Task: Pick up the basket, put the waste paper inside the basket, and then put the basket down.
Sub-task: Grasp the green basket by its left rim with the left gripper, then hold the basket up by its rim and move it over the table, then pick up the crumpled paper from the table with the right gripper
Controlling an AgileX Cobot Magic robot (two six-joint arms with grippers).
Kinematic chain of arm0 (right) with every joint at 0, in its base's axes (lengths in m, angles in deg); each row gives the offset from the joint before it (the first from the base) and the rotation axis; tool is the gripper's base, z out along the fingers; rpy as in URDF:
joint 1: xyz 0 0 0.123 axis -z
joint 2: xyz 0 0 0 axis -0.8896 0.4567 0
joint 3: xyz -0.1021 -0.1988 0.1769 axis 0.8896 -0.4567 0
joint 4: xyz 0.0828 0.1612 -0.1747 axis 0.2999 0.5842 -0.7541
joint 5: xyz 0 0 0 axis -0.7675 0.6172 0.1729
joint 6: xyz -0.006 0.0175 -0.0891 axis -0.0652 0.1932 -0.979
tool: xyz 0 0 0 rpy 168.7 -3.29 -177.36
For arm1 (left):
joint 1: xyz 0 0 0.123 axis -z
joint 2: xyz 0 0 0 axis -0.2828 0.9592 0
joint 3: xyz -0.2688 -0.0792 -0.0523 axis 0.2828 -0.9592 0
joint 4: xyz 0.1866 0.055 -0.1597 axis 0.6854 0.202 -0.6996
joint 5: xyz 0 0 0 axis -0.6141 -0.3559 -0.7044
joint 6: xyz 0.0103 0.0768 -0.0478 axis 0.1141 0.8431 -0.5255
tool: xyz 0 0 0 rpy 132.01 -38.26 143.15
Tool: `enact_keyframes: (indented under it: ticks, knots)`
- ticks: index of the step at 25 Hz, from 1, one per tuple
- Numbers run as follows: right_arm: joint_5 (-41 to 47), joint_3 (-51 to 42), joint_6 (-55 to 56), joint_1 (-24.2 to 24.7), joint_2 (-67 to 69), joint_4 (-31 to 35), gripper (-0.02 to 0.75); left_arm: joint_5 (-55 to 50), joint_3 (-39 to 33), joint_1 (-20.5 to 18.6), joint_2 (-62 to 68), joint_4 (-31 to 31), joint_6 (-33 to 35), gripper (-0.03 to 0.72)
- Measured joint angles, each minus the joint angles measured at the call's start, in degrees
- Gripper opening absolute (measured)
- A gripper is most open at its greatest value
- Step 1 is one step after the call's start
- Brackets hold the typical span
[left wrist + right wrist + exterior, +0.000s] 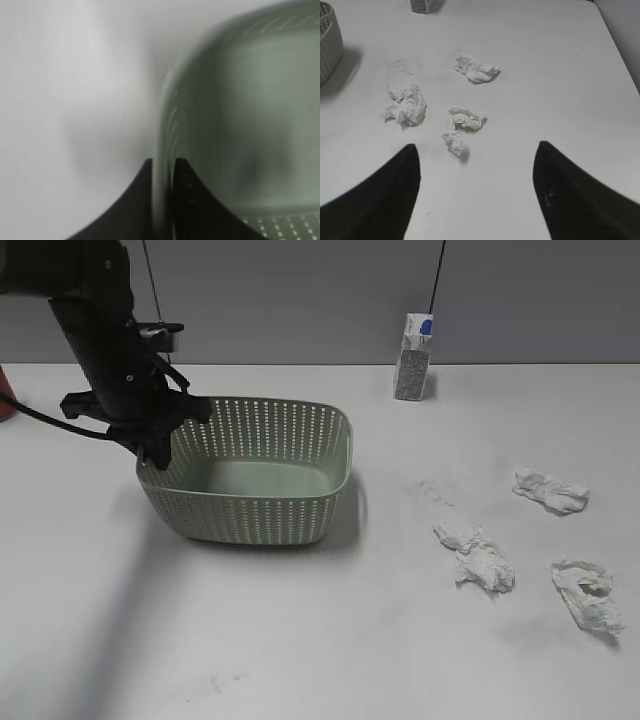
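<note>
Left claw (162, 172) clenched on the near-end rim of the basket (262, 475) to lift it; right claw (476, 165) spread wide, three paper wads (406, 104) just ahead (basket interior bare).

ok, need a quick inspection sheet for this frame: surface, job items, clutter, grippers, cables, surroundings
Surface: white table, faint smudges near the paper.
Basket: green basket left of centre, nothing inside it; looks tilted, left end raised.
Waste paper: three crumpled wads on the table to the right, none in the basket: near, far, rightmost.
Clutter: small upright carton at the back edge; red object at the far left edge, mostly cut off.
Left gripper: shut on the basket's left rim.
Right gripper: open, above the table near the wads, holding nothing.
Cables: black cable trailing from the left arm; thin ones on the wall.
Surroundings: plain grey wall.
</note>
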Motion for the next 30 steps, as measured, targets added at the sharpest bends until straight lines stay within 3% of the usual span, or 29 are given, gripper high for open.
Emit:
enact_keyframes:
  ticks: [6,9,13,16,23,30]
  knots:
    - [-0.1,0.0,0.0,0.0,0.0,0.0,0.563,1.0,-1.8,0.4,-4.4,1.1,-7.1,0.02]
    - [-0.8,0.6,0.0,0.0,0.2,0.0,0.563,6.4,-8.9,1.7,-9.0,1.1,-11.3,0.019]
    - [-1.7,2.1,0.0,0.0,4.1,0.0,0.563,12.2,-20.6,4.0,-16.2,-0.3,-12.1,0.017]
    - [-2.9,3.5,0.0,0.0,10.7,0.0,0.563,13.9,-25.3,4.4,-20.2,-0.8,-12.2,0.017]
    - [-10.3,10.1,2.1,0.0,36.8,0.1,0.563,14.6,-26.8,4.4,-22.0,-0.9,-12.4,0.003]
    - [-17.1,21.4,6.1,0.0,73.8,0.4,0.561,14.5,-26.8,4.4,-22.0,-0.9,-11.7,0.003]
